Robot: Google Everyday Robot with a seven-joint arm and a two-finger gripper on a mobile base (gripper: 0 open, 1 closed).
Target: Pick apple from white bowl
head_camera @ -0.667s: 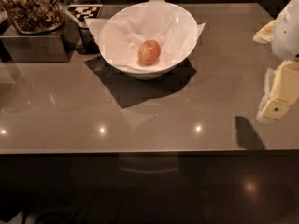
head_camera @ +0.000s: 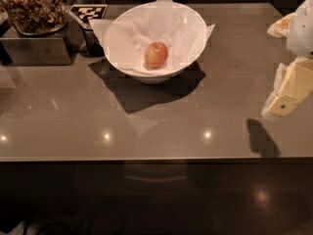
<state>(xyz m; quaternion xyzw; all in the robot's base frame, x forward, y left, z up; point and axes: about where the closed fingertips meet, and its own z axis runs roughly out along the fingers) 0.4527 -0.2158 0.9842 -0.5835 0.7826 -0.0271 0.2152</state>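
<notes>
one wide grey-brown table (head_camera: 161,126) fills most of the view, glossy, w/ a few small light glints near its front edge. white bowl (head_camera: 155,77) sits upright on it toward the far side; everything else is placed from it. left of the bowl and just beside it, a dark boxy stand (head_camera: 34,50) carries a tray of brown clumpy snacks (head_camera: 34,9). far right of the bowl, well apart from it at the view's edge, the gripper (head_camera: 279,102) hangs above the table, cream and white, tilted w/ its tip pointing down and toward the bowl's side; can't tell whether it is parted or closed. its dark shadow (head_camera: 261,138) lies on the table below it, nearer the front than the bowl. white paper (head_camera: 98,26) lines the bowl, corners poking past the rim at left, right and back. a black-and-white checker tag (head_camera: 88,11) lies by the bowl's back-left, btwn bowl and snacks. apple (head_camera: 156,55), red-orange w/ yellowish patches, rests inside the bowl on the paper, approx at its centre, well apart from the gripper.
</notes>
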